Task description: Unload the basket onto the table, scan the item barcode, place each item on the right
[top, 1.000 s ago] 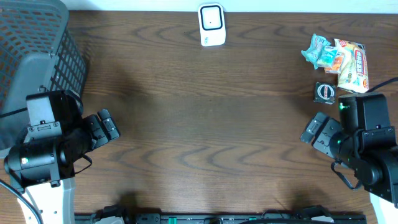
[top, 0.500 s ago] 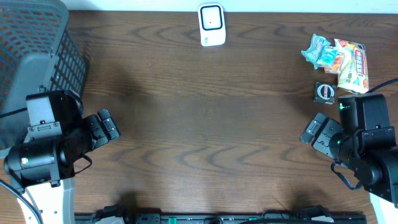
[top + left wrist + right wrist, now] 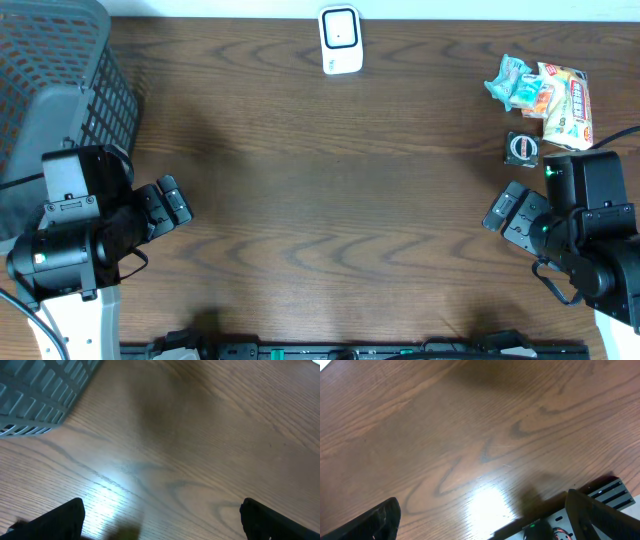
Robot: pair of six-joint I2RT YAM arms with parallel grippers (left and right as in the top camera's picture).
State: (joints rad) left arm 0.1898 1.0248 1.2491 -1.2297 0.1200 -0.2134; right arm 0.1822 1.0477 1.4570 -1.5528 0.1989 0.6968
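A white barcode scanner point(image 3: 340, 40) stands at the table's far edge, in the middle. The items lie at the far right: a heap of colourful snack packets point(image 3: 545, 95) and a small square black item point(image 3: 521, 148) just in front of it. My left gripper point(image 3: 172, 202) hovers open over bare wood at the left, far from them. My right gripper point(image 3: 503, 213) is open at the right, a short way in front of the black item. In both wrist views, the left gripper point(image 3: 162, 520) and the right gripper point(image 3: 485, 517) have no item between their wide-apart fingers.
A grey mesh basket point(image 3: 50, 80) fills the far left corner, and its edge point(image 3: 40, 395) shows in the left wrist view. A black rail point(image 3: 605, 492) with electronics runs along the table's front edge.
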